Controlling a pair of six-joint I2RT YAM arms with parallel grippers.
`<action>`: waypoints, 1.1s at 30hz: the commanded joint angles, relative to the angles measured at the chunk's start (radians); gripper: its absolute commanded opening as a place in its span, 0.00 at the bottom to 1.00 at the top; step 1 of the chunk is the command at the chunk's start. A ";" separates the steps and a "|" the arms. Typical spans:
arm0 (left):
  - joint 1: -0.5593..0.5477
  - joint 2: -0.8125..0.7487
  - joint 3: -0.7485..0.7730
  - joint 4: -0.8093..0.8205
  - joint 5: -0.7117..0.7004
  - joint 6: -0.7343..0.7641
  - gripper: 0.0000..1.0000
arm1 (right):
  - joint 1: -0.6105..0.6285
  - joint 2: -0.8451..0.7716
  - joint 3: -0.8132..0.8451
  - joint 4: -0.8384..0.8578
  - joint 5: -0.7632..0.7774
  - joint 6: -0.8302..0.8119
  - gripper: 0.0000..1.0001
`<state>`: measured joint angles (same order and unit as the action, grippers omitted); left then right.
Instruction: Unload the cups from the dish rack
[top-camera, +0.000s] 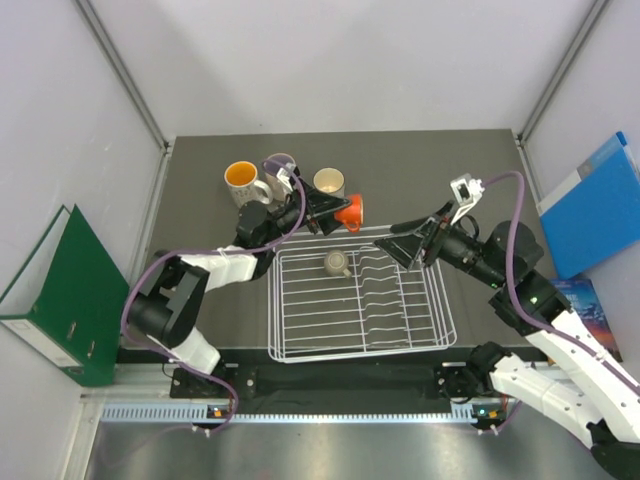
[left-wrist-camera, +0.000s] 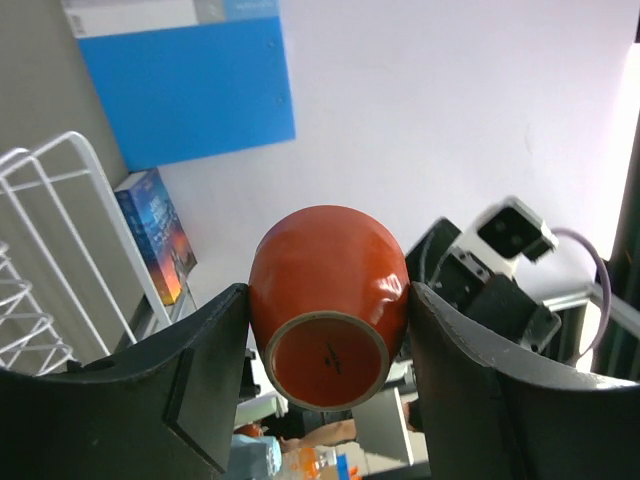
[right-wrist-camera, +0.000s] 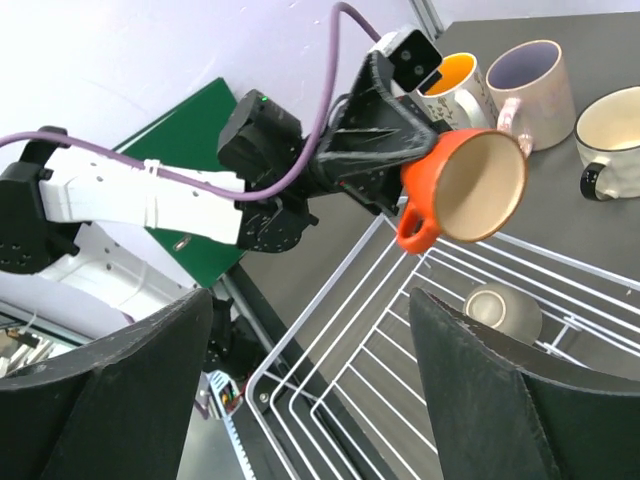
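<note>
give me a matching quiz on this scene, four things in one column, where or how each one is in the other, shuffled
1 red cup
2 tan cup
3 cream mug
4 right gripper

a in the rack
b open, holding nothing
c held by the left gripper
d on the table, outside the rack

Pairs: 1-c, 2-a, 3-d, 4-b

Note small red-orange cup (right-wrist-camera: 470, 195) gripped sideways by left gripper (right-wrist-camera: 425, 160) at dish rack (right-wrist-camera: 330, 300) rim. Note small tan cup (right-wrist-camera: 505, 310) inside rack, three mugs (right-wrist-camera: 535, 85) on table (right-wrist-camera: 590, 30) beyond.
</note>
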<state>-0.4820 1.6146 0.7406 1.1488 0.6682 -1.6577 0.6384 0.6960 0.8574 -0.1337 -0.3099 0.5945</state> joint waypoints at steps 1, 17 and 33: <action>-0.015 -0.074 0.042 0.174 0.057 0.004 0.00 | -0.017 0.033 0.028 0.066 -0.005 -0.004 0.77; -0.092 -0.182 0.048 -0.069 0.059 0.136 0.00 | -0.017 0.212 0.065 0.126 0.026 -0.025 0.61; -0.119 -0.119 0.078 -0.047 0.067 0.131 0.00 | -0.016 0.275 0.045 0.218 -0.086 0.002 0.24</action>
<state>-0.5900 1.4857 0.7567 1.0233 0.7139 -1.5387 0.6373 0.9615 0.8715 0.0196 -0.3466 0.5919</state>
